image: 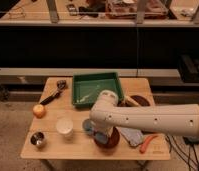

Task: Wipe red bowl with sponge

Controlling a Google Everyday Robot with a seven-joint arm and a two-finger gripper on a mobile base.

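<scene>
The red bowl (112, 140) sits on the wooden table (53, 150) near its front edge, largely covered by my arm. My gripper (99, 134) points down at the bowl's left part, below the white wrist. A blue-grey round cap of my wrist joint shows right at the gripper's left side, by the bowl's left rim. The wrist hides how the gripper and the sponge meet.
A green tray (96, 89) stands at the table's back. A white cup (64, 126), a metal cup (38, 140) and an orange fruit (39, 111) are on the left. A grey-blue cloth (131, 135), an orange object (148, 142) and a dark maroon plate (141, 99) lie right.
</scene>
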